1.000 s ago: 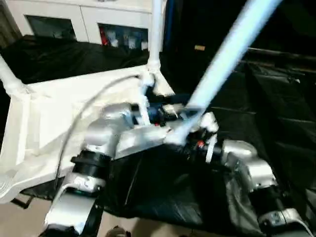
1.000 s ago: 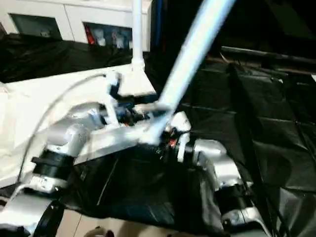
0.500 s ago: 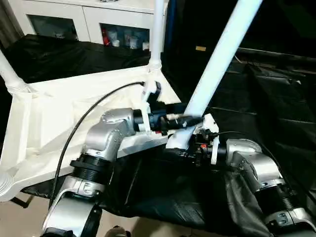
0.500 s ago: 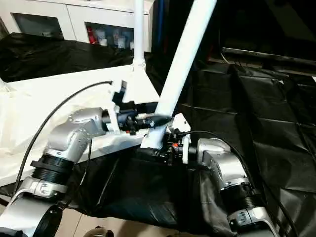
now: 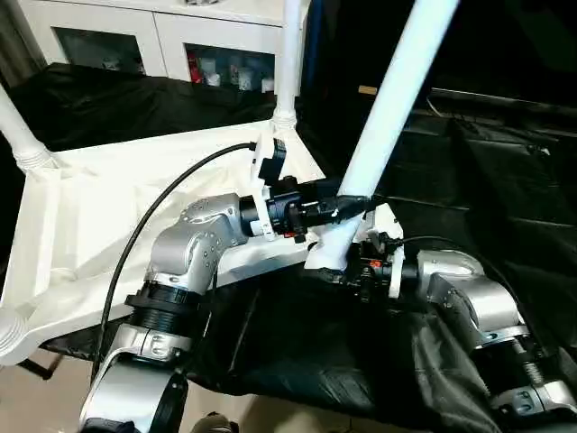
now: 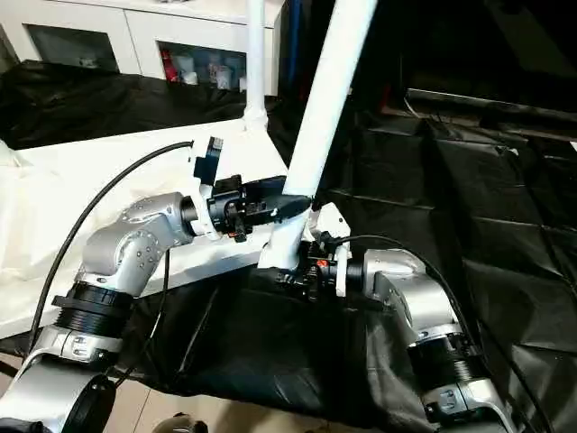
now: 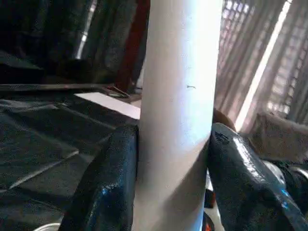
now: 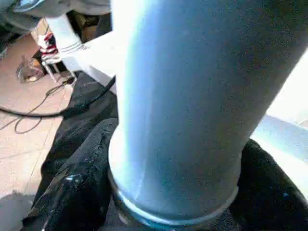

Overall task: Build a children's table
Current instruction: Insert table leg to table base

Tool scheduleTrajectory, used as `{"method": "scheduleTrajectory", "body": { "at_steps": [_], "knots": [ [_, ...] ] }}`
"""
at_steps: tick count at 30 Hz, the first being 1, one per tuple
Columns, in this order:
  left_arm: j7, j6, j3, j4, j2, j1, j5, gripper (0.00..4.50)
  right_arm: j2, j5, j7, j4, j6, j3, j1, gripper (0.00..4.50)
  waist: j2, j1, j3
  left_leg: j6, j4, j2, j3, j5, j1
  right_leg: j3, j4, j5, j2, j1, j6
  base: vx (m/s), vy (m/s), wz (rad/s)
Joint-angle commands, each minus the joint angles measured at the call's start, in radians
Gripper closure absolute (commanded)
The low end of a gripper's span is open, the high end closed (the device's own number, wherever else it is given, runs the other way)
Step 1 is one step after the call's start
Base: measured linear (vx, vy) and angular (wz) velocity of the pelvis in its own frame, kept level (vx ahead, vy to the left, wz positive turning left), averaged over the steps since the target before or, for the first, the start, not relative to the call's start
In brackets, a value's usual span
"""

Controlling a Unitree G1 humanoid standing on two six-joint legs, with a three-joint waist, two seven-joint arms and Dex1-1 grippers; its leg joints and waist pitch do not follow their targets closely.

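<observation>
Table top (image 5: 108, 207) upside down on black-draped worktop (image 5: 505, 180), ribbed underside up, over worktop's left half, near edge overhanging front edge. Two legs already standing in far corner sockets: one (image 5: 288, 54) at far right corner, another (image 5: 18, 135) at far left corner. Round socket (image 5: 7, 332) at near left corner bare. Third leg (image 5: 388, 117) at top's near right corner, leaning up and to the right, foot end out past picture's upper edge, thick end low beside that corner; whether seated in socket, cannot tell.

Left gripper (image 5: 347, 204) reaching across from the left, clamped on third leg a little above its thick end; in left wrist view both black fingers (image 7: 113, 178) pressed against leg's sides. Right gripper (image 8: 173, 192) lower down, hugging same leg at its ringed thick end, dark fingers (image 8: 84, 178) on either side and touching. Black cable (image 5: 153, 225) looping from left wrist back over table top. White cabinet (image 5: 153, 36) with glass doors behind worktop's far edge.
</observation>
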Motion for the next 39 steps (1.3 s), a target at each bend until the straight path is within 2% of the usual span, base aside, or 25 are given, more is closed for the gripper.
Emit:
{"method": "scheduleTrajectory", "body": {
  "at_steps": [1,4,5,8,10,11,12,13,15,17,19,24,28,34,36,39],
  "knots": [
    [0.061,0.002,0.044,-0.017,0.000,-0.008,-0.010,2.57,0.000,0.009,-0.027,-0.030,-0.001,-0.032,-0.002,1.05,-0.013,-0.002,-0.079,0.063,-0.057,0.020,-0.007,-0.081,0.012,0.035,-0.054,-0.019,-0.054,0.058,-0.262,0.000,0.000,0.00],
    [0.133,0.000,0.087,-0.023,-0.021,-0.014,-0.023,2.60,0.001,0.019,-0.048,-0.033,0.001,-0.052,-0.010,0.66,-0.015,-0.002,-0.078,0.055,-0.056,0.019,-0.009,-0.093,0.012,0.034,-0.055,-0.047,-0.055,0.060,-0.254,0.000,0.000,0.00],
    [0.186,-0.005,0.107,-0.024,-0.028,-0.021,-0.021,2.60,-0.003,0.041,-0.055,-0.058,0.022,-0.071,-0.013,0.61,-0.020,-0.002,-0.078,0.058,-0.057,0.019,-0.008,-0.096,0.012,0.035,-0.057,-0.061,-0.054,0.060,-0.246,0.000,0.000,0.00],
    [0.240,-0.012,0.126,-0.027,-0.031,-0.028,-0.017,2.60,0.000,0.085,-0.093,-0.069,0.064,-0.122,-0.035,0.42,-0.018,-0.001,-0.077,0.058,-0.057,0.020,-0.010,-0.088,0.012,0.034,-0.056,-0.064,-0.053,0.058,-0.238,0.000,0.000,0.00],
    [0.245,-0.009,0.128,-0.034,-0.030,-0.029,-0.018,2.60,-0.003,0.112,-0.100,-0.067,0.089,-0.149,-0.050,0.39,-0.018,-0.001,-0.077,0.055,-0.057,0.019,-0.009,-0.100,0.014,0.035,-0.059,-0.084,-0.053,0.057,-0.235,0.000,0.000,0.00],
    [0.257,-0.004,0.130,-0.043,-0.033,-0.030,-0.020,2.60,-0.009,0.134,-0.107,-0.062,0.126,-0.170,-0.067,0.39,-0.022,-0.001,-0.076,0.052,-0.058,0.019,-0.009,-0.100,0.013,0.034,-0.059,-0.091,-0.053,0.057,-0.233,0.000,0.000,0.00],
    [0.257,-0.004,0.130,-0.043,-0.033,-0.030,-0.020,2.60,-0.009,0.134,-0.107,-0.062,0.126,-0.170,-0.067,0.39,-0.019,0.000,-0.077,0.052,-0.058,0.019,-0.009,-0.096,0.014,0.034,-0.057,-0.087,-0.053,0.057,-0.234,0.000,0.000,0.00],
    [0.260,0.002,0.126,-0.054,-0.036,-0.028,-0.020,2.60,-0.012,0.141,-0.131,-0.047,0.166,-0.186,-0.090,0.39,-0.019,-0.001,-0.077,0.050,-0.057,0.019,-0.009,-0.081,0.013,0.034,-0.056,-0.073,-0.053,0.056,-0.236,0.000,0.000,0.00],
    [0.261,0.004,0.125,-0.058,-0.038,-0.027,-0.020,2.60,-0.013,0.142,-0.141,-0.041,0.180,-0.192,-0.098,0.39,-0.021,0.000,-0.078,0.048,-0.056,0.018,-0.009,-0.071,0.012,0.034,-0.053,-0.056,-0.053,0.057,-0.238,0.000,0.000,0.00],
    [0.267,0.008,0.121,-0.068,-0.043,-0.024,-0.021,2.60,-0.015,0.157,-0.155,-0.033,0.231,-0.201,-0.118,0.39,-0.020,0.001,-0.079,0.050,-0.055,0.017,-0.008,-0.066,0.013,0.034,-0.053,-0.047,-0.053,0.057,-0.239,0.000,0.000,0.00],
    [0.276,0.011,0.109,-0.074,-0.047,-0.023,-0.024,2.60,-0.027,0.144,-0.160,-0.044,0.257,-0.172,-0.128,0.39,-0.025,0.001,-0.079,0.049,-0.055,0.016,-0.007,-0.065,0.012,0.034,-0.054,-0.049,-0.053,0.058,-0.235,0.000,0.000,0.00],
    [0.268,0.012,0.084,-0.084,-0.045,-0.019,-0.012,2.60,-0.020,0.156,-0.145,-0.060,0.300,-0.147,-0.139,0.39,-0.026,0.002,-0.079,0.045,-0.055,0.018,-0.009,-0.063,0.011,0.034,-0.053,-0.054,-0.055,0.059,-0.230,0.000,0.000,0.00],
    [0.266,0.007,0.063,-0.091,-0.041,-0.014,0.010,2.60,-0.013,0.154,-0.152,-0.052,0.322,-0.135,-0.160,0.39,-0.023,0.002,-0.079,0.039,-0.055,0.018,-0.008,-0.065,0.012,0.035,-0.053,-0.058,-0.055,0.057,-0.226,0.000,0.000,0.00],
    [0.260,-0.003,0.023,-0.106,-0.040,-0.006,0.028,2.60,0.003,0.142,-0.186,-0.032,0.331,-0.130,-0.190,0.39,-0.023,0.002,-0.078,0.025,-0.056,0.018,-0.008,-0.072,0.013,0.035,-0.053,-0.061,-0.054,0.057,-0.223,0.000,0.000,0.00],
    [0.259,-0.009,0.017,-0.099,-0.037,-0.006,0.034,2.60,0.007,0.141,-0.193,-0.037,0.334,-0.129,-0.192,0.39,-0.018,0.001,-0.080,0.023,-0.056,0.017,-0.009,-0.067,0.013,0.035,-0.052,-0.044,-0.053,0.057,-0.224,0.000,0.000,0.00],
    [0.260,-0.011,0.014,-0.092,-0.036,-0.008,0.035,2.60,0.001,0.129,-0.193,-0.040,0.333,-0.120,-0.190,0.39,-0.019,0.001,-0.080,0.020,-0.056,0.016,-0.009,-0.071,0.013,0.034,-0.052,-0.037,-0.053,0.059,-0.227,0.000,0.000,0.00]
  ]
}}
